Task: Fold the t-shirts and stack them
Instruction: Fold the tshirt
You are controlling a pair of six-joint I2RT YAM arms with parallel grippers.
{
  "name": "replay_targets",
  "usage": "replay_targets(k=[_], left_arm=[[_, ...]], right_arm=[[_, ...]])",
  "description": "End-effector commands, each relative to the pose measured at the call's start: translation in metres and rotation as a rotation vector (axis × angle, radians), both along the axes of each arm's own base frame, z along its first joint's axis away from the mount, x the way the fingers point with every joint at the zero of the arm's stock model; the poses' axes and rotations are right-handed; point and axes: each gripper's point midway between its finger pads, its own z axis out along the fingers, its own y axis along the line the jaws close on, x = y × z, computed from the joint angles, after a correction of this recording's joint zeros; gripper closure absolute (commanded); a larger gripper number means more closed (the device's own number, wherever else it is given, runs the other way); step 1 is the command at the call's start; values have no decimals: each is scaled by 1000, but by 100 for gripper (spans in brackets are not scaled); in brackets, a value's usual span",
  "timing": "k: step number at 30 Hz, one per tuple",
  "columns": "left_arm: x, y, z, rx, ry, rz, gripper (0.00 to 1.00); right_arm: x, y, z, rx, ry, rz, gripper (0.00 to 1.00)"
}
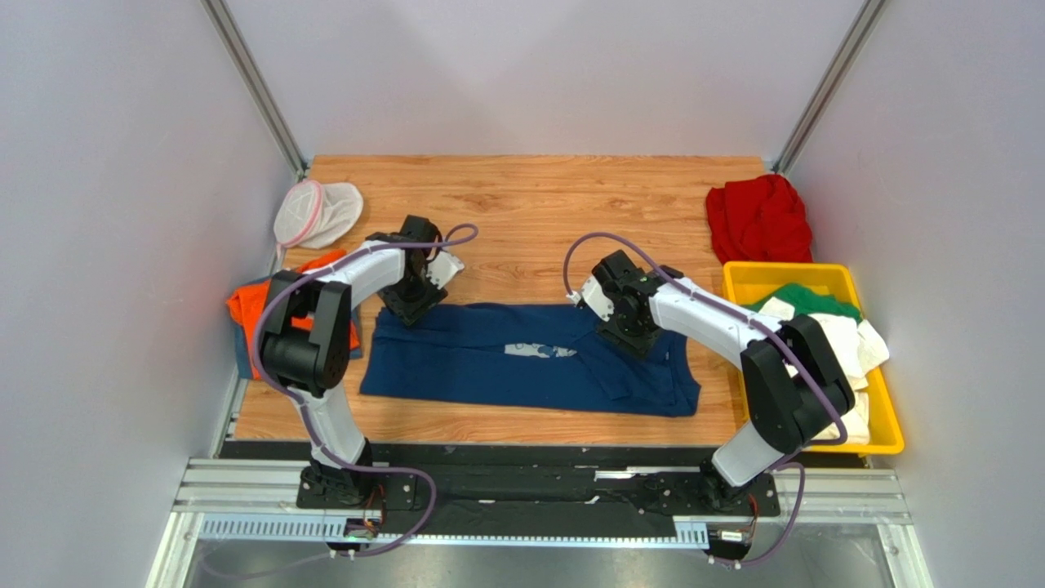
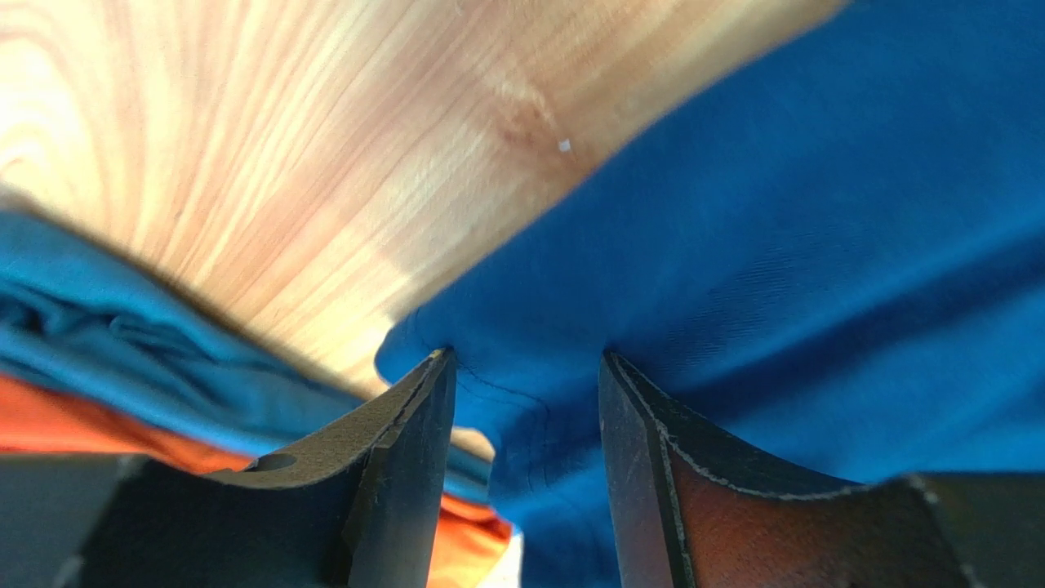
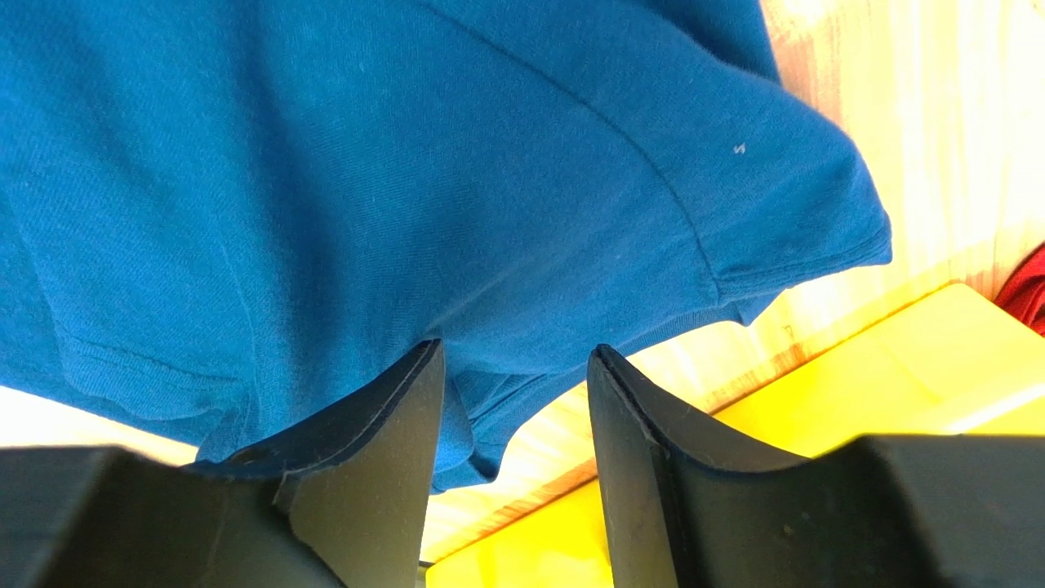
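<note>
On the wooden table [image 1: 528, 196] seen from above, the navy t-shirt [image 1: 528, 355] lies folded lengthwise, left gripper [image 1: 411, 300] at its far left corner, right gripper [image 1: 628, 328] over its right half. Left wrist: fingers [image 2: 405, 478] apart astride that corner, orange t-shirt [image 2: 74, 423] just beside. Right wrist: fingers [image 3: 368, 490] apart over the navy sleeve [image 3: 785, 208], yellow bin [image 3: 883, 380] near it

Navy t-shirt [image 1: 491, 368] folded lengthwise, red t-shirt [image 1: 758, 218] crumpled
</note>
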Motion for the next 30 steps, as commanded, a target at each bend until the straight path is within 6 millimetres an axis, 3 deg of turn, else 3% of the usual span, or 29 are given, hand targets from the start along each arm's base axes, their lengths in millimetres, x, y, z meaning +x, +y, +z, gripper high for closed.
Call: replay_targets(k=[1,9,17,30], left_arm=[[27,4,1,55,-63,-14,45],[50,20,-5,185,-87,-2,46],[71,16,-2,184,-110,22,46],[54,-7,64,-9,-214,21,43]], right_arm=[[6,0,9,25,-59,-15,49],[11,2,11,30,-75,-32,49],[7,-4,13,19,-84,-43,49],[2,15,20,124,-43,-47,49]])
